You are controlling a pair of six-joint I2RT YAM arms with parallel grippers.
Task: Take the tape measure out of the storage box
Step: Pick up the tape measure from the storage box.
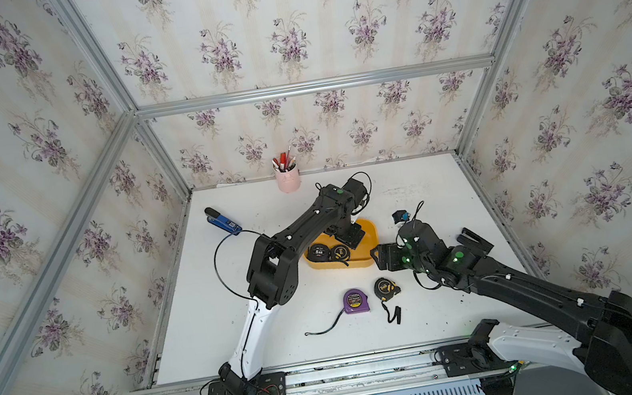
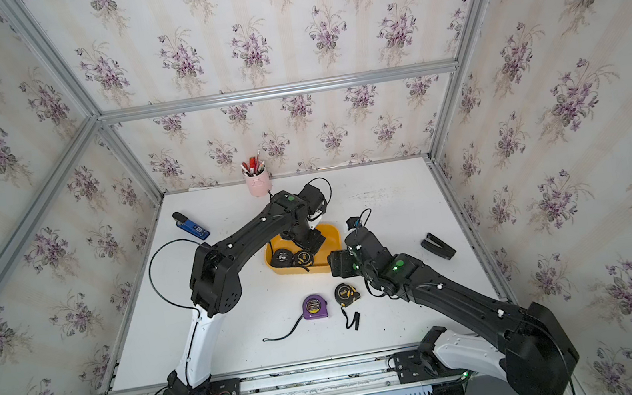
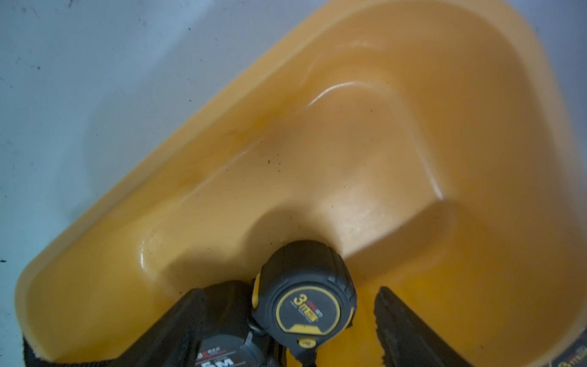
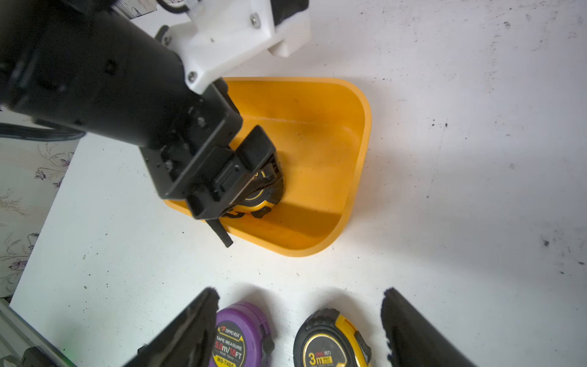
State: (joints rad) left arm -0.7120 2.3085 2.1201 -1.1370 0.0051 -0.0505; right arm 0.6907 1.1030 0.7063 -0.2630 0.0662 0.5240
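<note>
Left fingers [image 3: 184,324] are spread and down inside the storage box [image 3: 413,95], one on each side of the black-yellow 3m tape measure [image 3: 301,295]. There's a gap on both sides, so nothing is gripped. One finger looks to be over the black 5m tape measure [image 3: 219,356], which sits hard against the 3m.

Right fingers [image 4: 190,327] are also wide apart and empty, hovering over the counter [image 4: 444,159] just off the box's front-right corner.

The box is mid-counter, with both tapes in the end nearer the counter's left edge. Already out: the purple tape measure [image 1: 355,300] and the second black-yellow tape measure [image 1: 386,288], side by side between the box and the counter's front edge.

My read: two out, two to go, so about halfway if the box is to be emptied. Remaining for this one: close on the 3m, lift it clear of the wall, set it down by the others.
</note>
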